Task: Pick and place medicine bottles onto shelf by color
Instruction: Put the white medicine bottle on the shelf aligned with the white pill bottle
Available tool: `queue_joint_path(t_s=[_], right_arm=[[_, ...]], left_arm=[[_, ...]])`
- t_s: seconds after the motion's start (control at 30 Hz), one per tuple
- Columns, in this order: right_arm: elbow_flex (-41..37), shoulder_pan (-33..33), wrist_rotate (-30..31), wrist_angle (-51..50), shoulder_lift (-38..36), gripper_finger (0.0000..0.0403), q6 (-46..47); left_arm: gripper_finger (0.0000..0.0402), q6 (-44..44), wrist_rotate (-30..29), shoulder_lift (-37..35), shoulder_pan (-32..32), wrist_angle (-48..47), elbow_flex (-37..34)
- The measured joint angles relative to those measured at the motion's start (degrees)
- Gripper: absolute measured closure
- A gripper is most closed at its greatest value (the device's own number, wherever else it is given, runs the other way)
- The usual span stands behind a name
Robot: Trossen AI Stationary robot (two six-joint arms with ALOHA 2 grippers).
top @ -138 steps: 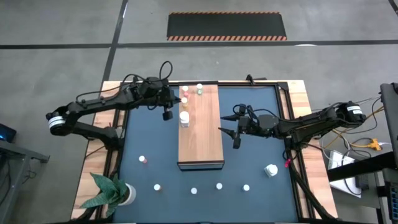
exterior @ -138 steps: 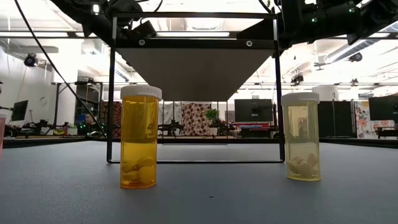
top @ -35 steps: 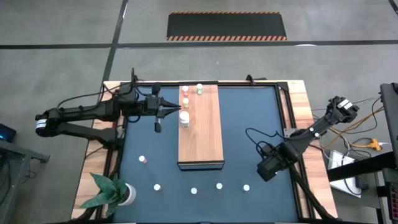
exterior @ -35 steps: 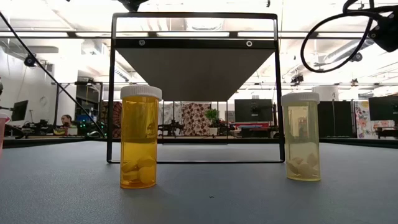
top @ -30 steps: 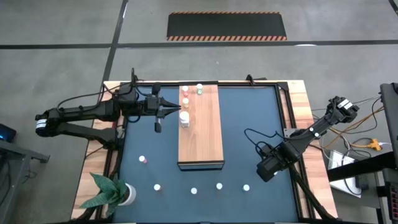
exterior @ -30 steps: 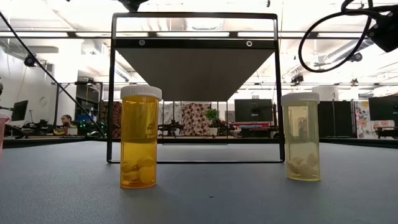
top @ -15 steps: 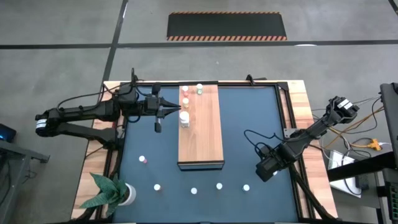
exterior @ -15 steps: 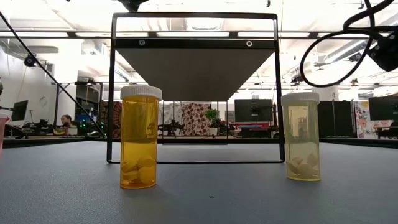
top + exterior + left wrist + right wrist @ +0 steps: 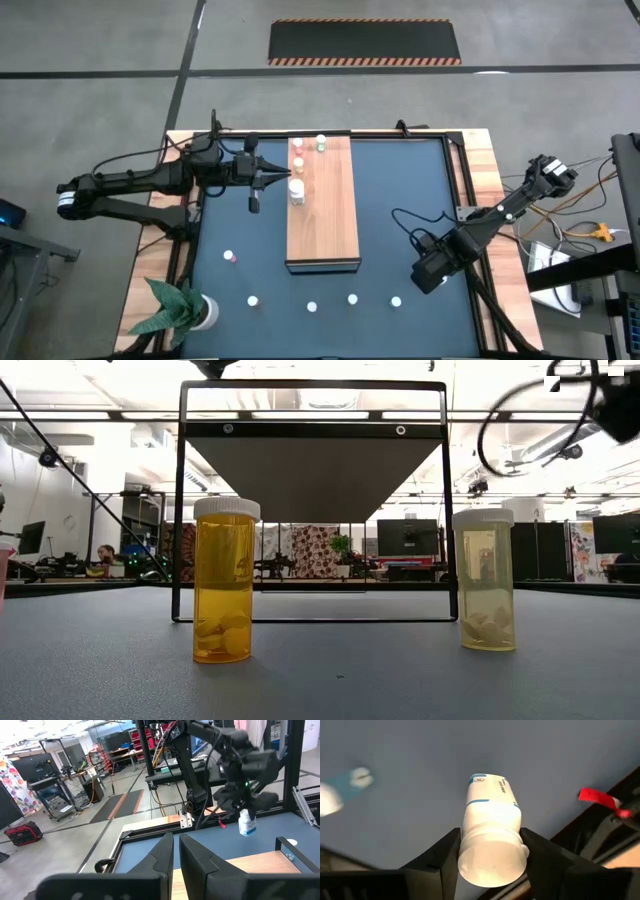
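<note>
My right gripper stands at the mat's right side, pointing steeply down and shut on a white medicine bottle with a blue label. The left wrist view also shows this bottle under the fingers. My left gripper is shut, level, and empty at the left edge of the wooden shelf. Several medicine bottles stand on the shelf's far end. Others stand on the mat near the front edge, among them an orange one and a pale yellow one. My right gripper pinches the white bottle's upper end between its two fingers, one on either side. The fingers come from above, slanting down. The bottle hangs roughly upright below them. I cannot tell whether its bottom touches the mat.
A potted green plant stands at the near left corner. A white-capped pink bottle stands alone on the mat's left. The shelf's near half is bare wood. A red tag lies by the mat's right rim.
My right arm has moved across and down to the white bottle. My left arm has risen and turned.
</note>
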Motion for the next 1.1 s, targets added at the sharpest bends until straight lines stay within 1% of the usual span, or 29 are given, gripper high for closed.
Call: queue_joint_path(t_s=[0.1,0.2,0.33,0.47,0.6,0.83,0.97,1.1], right_arm=[[4.69,-0.74,0.64,-5.41,-0.02,0.0225,-0.08],[9.79,-2.08,3.71,-9.73,-0.02,0.0225,-0.57],[16.99,-5.31,7.85,-13.37,0.11,0.0224,-3.45],[23.66,-9.75,11.82,-14.41,0.54,0.0224,-8.80],[29.19,-15.46,12.89,-14.87,2.06,0.0224,-15.61],[39.52,-23.67,11.06,-16.04,10.00,0.0223,-30.87],[47.08,-27.31,10.78,-18.96,15.75,0.0223,-38.71],[53.85,-30.48,11.57,-20.49,21.22,0.0223,-45.66]], left_arm=[[0.0389,-0.07,0.02,0.00,0.00,0.01,0.00],[0.0389,-0.28,0.01,0.18,0.00,0.06,0.00],[0.0389,-0.31,0.02,0.24,0.00,0.07,0.00],[0.0389,-0.62,0.02,0.24,-0.02,0.05,0.00],[0.0389,-1.82,0.02,0.24,-0.04,0.06,-0.02],[0.0389,-1.84,0.02,0.15,-0.81,0.78,-1.72],[0.0389,-1.80,0.04,-0.37,-1.48,5.23,-4.87],[0.0389,-1.56,0.04,-1.49,-1.55,11.74,-8.17]])
